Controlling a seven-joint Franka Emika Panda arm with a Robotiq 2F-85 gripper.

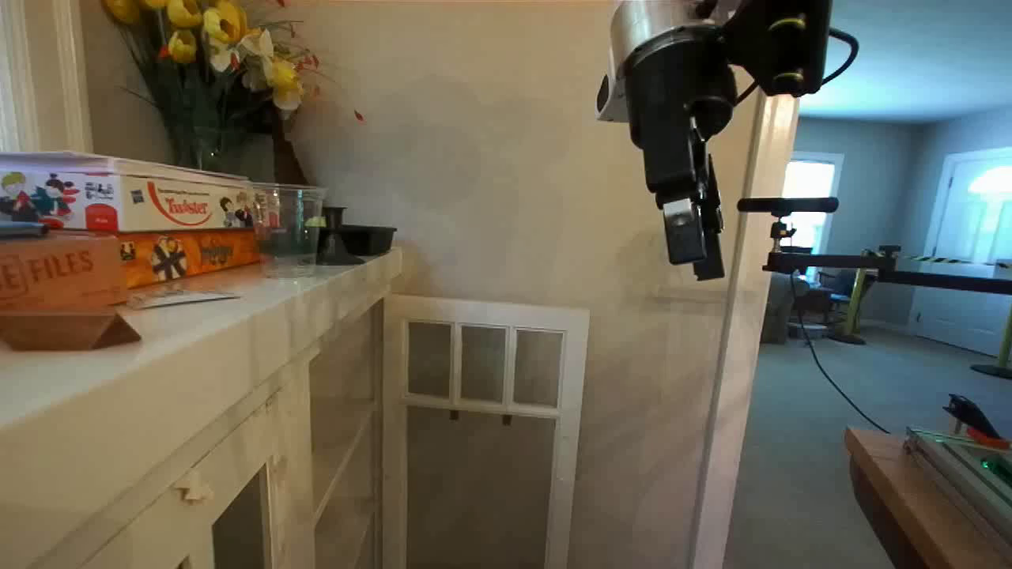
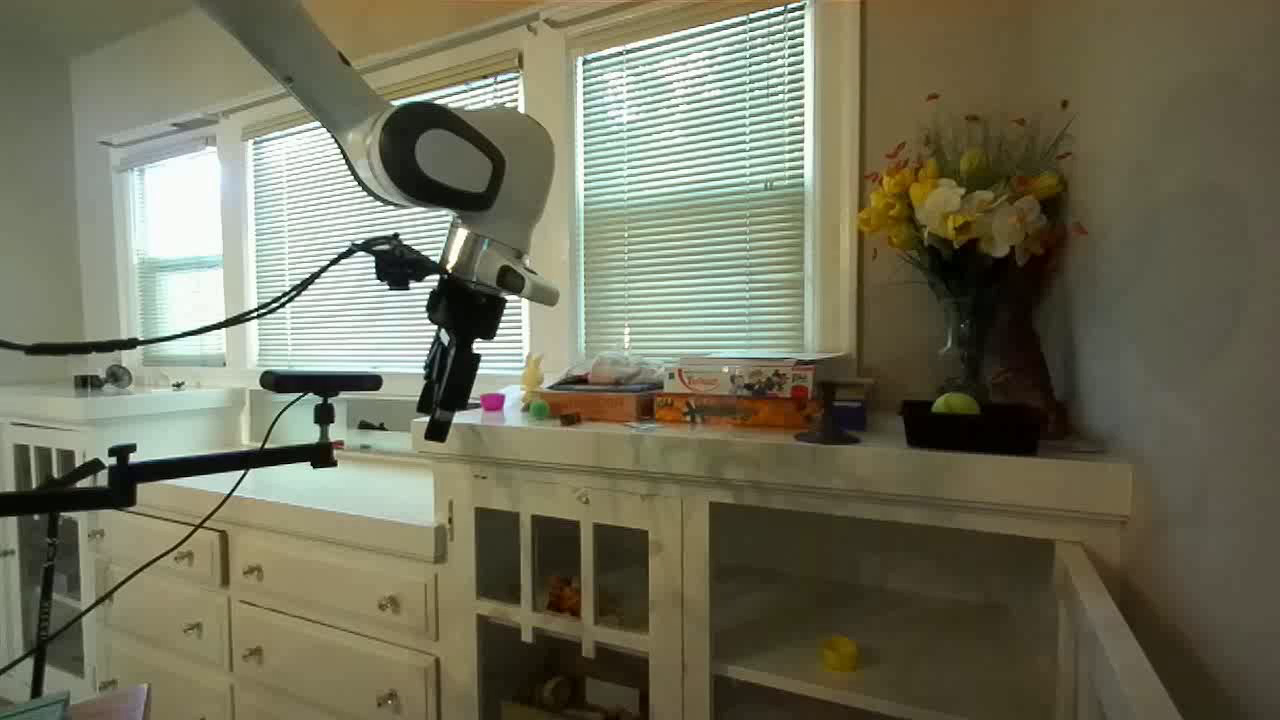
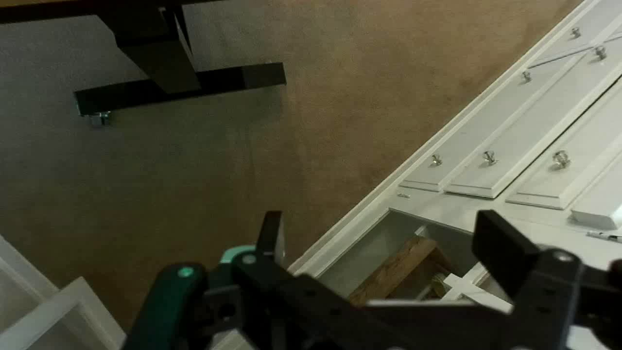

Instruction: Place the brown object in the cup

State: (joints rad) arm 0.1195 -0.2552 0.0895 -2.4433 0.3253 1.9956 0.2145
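A brown wedge-shaped block (image 1: 69, 330) lies on the white counter at the near left in an exterior view. A small brown piece (image 2: 570, 418) on the counter in an exterior view looks like the same block. A clear plastic cup (image 1: 288, 237) stands upright on the counter beside the game boxes; I cannot make out its contents. A small pink cup (image 2: 492, 401) stands near the counter's end. My gripper (image 1: 696, 257) hangs in the air away from the counter, pointing down; it also shows in an exterior view (image 2: 440, 420). In the wrist view its fingers (image 3: 386, 238) are wide apart with nothing between them.
Stacked game boxes (image 1: 186, 201), a black flared stand (image 2: 828, 420), a black tray (image 2: 970, 428) holding a yellow-green ball and a flower vase (image 2: 965, 340) stand on the counter (image 2: 760, 455). A cabinet door (image 1: 486, 356) stands open below. A camera arm (image 2: 220, 462) stands nearby.
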